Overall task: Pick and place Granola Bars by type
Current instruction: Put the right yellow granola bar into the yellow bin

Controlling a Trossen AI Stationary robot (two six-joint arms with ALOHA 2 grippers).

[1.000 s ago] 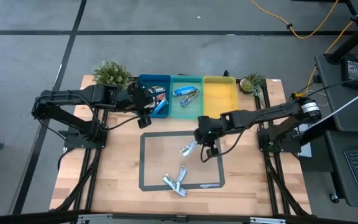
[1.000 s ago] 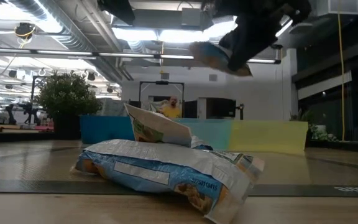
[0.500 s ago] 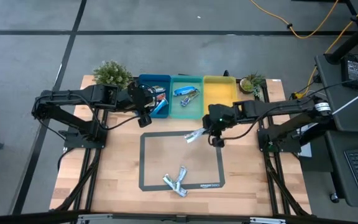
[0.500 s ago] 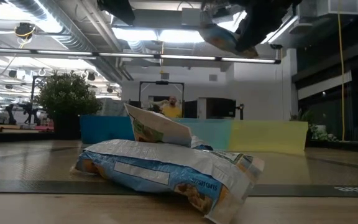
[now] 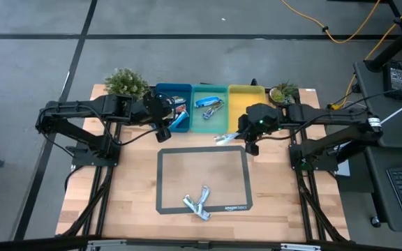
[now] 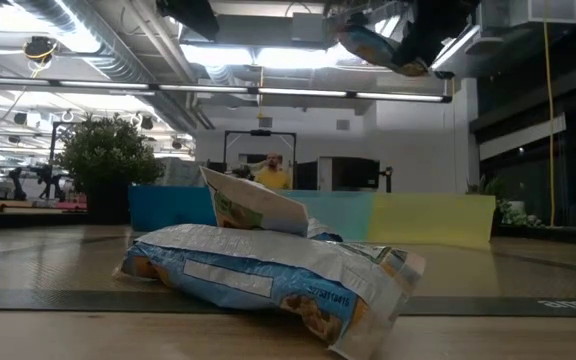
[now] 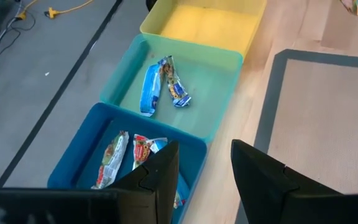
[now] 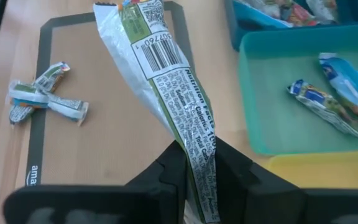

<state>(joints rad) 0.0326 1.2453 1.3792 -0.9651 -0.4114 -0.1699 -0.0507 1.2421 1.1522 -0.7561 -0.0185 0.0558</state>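
On the wooden tabletop (image 5: 131, 209), a potted plant (image 5: 125, 82) stands at the far left corner. Beside it the left claw (image 5: 165, 130) hovers at the near edge of the blue bin (image 5: 160, 90), its fingers (image 7: 160, 171) parted and grasping nothing. That bin holds red-and-green wrapped bars (image 7: 118, 158). Next along, the teal bin (image 7: 219, 93) holds two blue-and-white bars (image 7: 151, 90), and the yellow bin (image 5: 246, 104) follows. In front of the bins lies a dark-bordered mat (image 5: 162, 181), with a small pile of remaining bars (image 5: 197, 202) near its front edge. The right claw (image 5: 245, 138) hangs just before the seam between the teal and yellow bins, clenched on a silver-and-green granola bar (image 8: 173, 93), which dangles off the tabletop. A second small plant (image 5: 283, 93) sits at the far right.
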